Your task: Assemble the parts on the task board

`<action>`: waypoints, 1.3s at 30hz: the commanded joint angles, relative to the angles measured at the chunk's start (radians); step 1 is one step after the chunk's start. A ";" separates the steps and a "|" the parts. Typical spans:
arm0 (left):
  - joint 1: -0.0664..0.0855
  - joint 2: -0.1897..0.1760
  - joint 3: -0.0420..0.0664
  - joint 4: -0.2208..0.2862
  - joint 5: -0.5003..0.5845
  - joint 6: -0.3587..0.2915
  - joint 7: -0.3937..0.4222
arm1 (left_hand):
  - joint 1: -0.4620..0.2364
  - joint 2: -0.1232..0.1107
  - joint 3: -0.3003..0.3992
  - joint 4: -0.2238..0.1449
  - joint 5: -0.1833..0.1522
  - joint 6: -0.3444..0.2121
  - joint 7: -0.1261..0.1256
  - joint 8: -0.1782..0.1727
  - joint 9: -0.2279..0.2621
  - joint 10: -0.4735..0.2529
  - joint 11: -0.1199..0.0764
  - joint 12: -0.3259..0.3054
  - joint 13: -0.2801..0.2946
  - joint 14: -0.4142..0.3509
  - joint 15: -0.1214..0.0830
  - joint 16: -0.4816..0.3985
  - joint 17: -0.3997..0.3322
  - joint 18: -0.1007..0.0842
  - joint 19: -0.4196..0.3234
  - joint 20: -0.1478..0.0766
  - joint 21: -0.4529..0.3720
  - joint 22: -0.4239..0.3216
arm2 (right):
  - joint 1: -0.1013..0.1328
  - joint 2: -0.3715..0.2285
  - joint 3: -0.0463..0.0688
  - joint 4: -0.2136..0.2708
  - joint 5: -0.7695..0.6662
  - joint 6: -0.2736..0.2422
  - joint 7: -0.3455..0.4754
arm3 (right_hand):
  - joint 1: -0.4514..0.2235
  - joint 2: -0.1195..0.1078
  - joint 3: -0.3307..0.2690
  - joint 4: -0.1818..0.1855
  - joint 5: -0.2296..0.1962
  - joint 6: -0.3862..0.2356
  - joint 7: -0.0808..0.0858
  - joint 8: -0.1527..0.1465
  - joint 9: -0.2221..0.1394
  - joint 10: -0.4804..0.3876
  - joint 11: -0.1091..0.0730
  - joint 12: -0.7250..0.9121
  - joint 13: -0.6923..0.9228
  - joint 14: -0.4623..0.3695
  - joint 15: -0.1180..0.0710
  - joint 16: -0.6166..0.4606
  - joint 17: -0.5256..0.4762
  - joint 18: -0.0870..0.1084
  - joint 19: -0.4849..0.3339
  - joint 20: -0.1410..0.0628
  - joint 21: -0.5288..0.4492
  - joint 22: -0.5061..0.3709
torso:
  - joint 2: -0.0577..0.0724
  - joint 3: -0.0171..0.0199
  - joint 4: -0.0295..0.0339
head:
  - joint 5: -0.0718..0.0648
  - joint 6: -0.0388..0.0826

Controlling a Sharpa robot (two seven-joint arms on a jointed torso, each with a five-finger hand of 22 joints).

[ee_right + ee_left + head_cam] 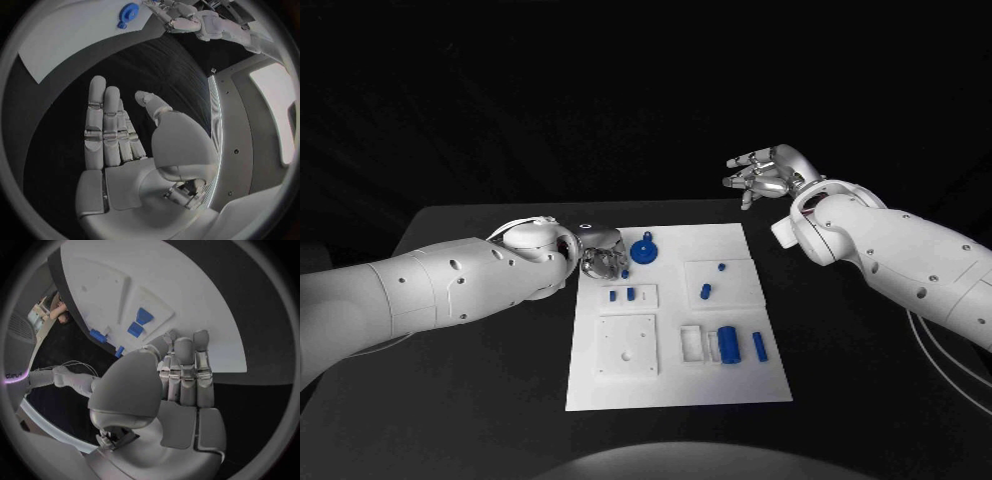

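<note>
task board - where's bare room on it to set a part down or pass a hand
The white task board is bare along its near edge, below the square recessed plate and the blue cylinder. Its far right corner, beyond the small blue peg, also looks free. It is crowded at the far left, where the left hand sits beside the round blue knob.

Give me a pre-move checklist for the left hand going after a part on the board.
1. Left hand empty: ok, fingers bent in its wrist view, nothing in them.
2. Left hand over the task board: ok, at the board's far left corner.
3. Round blue part free to take: ok, it lies just beside the left hand, untouched.
4. Right hand out of the way: ok, open, raised beyond the board's far right corner.
5. Blue cylinder resting on the board: ok, near right area.
6. Contact between left fingertips and board: cannot tell.
</note>
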 commanded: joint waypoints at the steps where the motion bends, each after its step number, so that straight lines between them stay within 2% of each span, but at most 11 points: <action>1: -0.003 -0.004 -0.002 -0.002 0.004 -0.006 -0.006 | 0.007 -0.007 0.007 -0.003 -0.003 -0.007 -0.003 -0.002 -0.001 0.004 -0.002 0.004 0.001 0.000 0.003 -0.002 -0.002 0.010 0.001 0.003 0.004 0.021 | -0.002 0.000 0.000 0.001 -0.012 0.021 0.006 | 0.000 0.001 0.003 -0.010 0.005 0.005 0.005 0.003 0.002 -0.003 -0.004 -0.003 -0.001 -0.001 0.001 0.007 -0.001 0.027 0.030 0.004 -0.002 0.003 | 0.000 0.0001 -0.0002 | 0.001 0.001; 6: -0.003 -0.012 0.002 -0.005 0.013 -0.029 0.000 | 0.013 -0.006 0.012 -0.009 -0.002 -0.004 -0.001 -0.002 -0.001 0.005 -0.001 0.004 0.001 0.001 0.004 -0.002 -0.002 0.011 -0.001 0.003 0.010 0.022 | -0.005 -0.002 0.000 0.002 -0.021 0.032 0.004 | -0.004 0.002 0.017 -0.028 0.004 0.013 0.005 0.003 0.002 -0.001 -0.004 -0.005 -0.001 0.004 -0.002 0.021 0.007 0.028 0.032 0.001 0.016 0.023 | 0.000 -0.0001 -0.0009 | 0.001 0.001; 10: -0.003 -0.018 0.008 -0.001 0.030 -0.047 0.014 | 0.016 -0.008 0.021 -0.021 0.004 -0.004 -0.001 -0.002 -0.001 0.007 0.000 0.004 0.001 0.000 0.004 -0.002 -0.002 0.015 -0.008 0.004 0.026 0.023 | -0.008 -0.004 0.000 0.002 -0.024 0.036 0.003 | -0.004 0.003 0.018 -0.029 0.004 0.020 0.004 0.004 0.002 -0.001 -0.004 -0.006 -0.001 0.004 -0.002 0.022 0.008 0.029 0.032 0.000 0.017 0.024 | 0.000 -0.0001 0.0001 | 0.001 0.002; 20: -0.003 -0.029 0.016 0.021 0.056 -0.082 0.061 | 0.020 -0.016 0.020 -0.045 0.011 -0.024 -0.013 -0.002 -0.001 0.016 -0.001 0.004 0.001 -0.001 0.004 -0.003 -0.002 0.018 -0.022 0.003 0.055 0.022 | -0.012 -0.007 0.000 0.002 -0.028 0.040 0.002 | -0.007 0.004 0.025 -0.037 0.006 0.027 0.004 0.004 0.002 -0.001 -0.004 -0.006 -0.001 0.003 -0.002 0.024 0.008 0.029 0.029 0.000 0.021 0.033 | 0.000 0.0002 -0.0005 | 0.002 0.002; 26: -0.003 -0.036 0.018 0.028 0.065 -0.077 0.090 | 0.023 -0.029 0.015 -0.057 0.008 -0.035 -0.026 -0.002 -0.001 0.010 0.003 0.006 0.001 -0.014 0.007 -0.006 -0.004 0.020 -0.036 0.007 0.064 0.022 | -0.014 -0.008 0.000 0.001 -0.028 0.040 0.002 | -0.009 0.004 0.027 -0.039 0.007 0.028 0.004 0.004 0.002 -0.001 -0.004 -0.007 -0.001 0.003 -0.002 0.023 0.008 0.030 0.027 0.000 0.022 0.035 | 0.000 0.0007 -0.0004 | 0.003 0.001; 34: -0.003 -0.041 0.018 0.037 0.063 -0.041 0.102 | 0.050 0.001 -0.057 -0.076 0.015 -0.009 -0.027 -0.002 -0.001 0.056 -0.017 0.052 0.005 -0.021 -0.007 0.014 0.008 0.005 -0.054 -0.010 0.088 0.022 | -0.017 -0.009 0.000 0.000 -0.028 0.040 0.003 | -0.010 0.004 0.028 -0.040 0.010 0.028 0.004 0.004 0.003 -0.001 -0.004 -0.007 -0.001 0.003 -0.002 0.023 0.008 0.030 0.026 0.000 0.022 0.037 | 0.000 0.0003 -0.0006 | 0.003 0.001; 39: -0.003 -0.040 0.018 0.037 0.055 -0.017 0.094 | 0.036 0.002 -0.053 -0.092 0.021 0.000 -0.025 -0.003 -0.001 0.052 -0.023 0.107 0.007 -0.021 -0.011 0.045 0.027 0.002 -0.053 -0.015 0.098 0.021 | -0.017 -0.009 0.000 0.000 -0.028 0.039 0.003 | -0.011 0.004 0.029 -0.041 0.012 0.028 0.004 0.004 0.002 -0.001 -0.004 -0.007 -0.001 0.002 -0.002 0.023 0.008 0.030 0.025 0.001 0.022 0.039 | 0.000 0.0001 -0.0010 | 0.002 0.001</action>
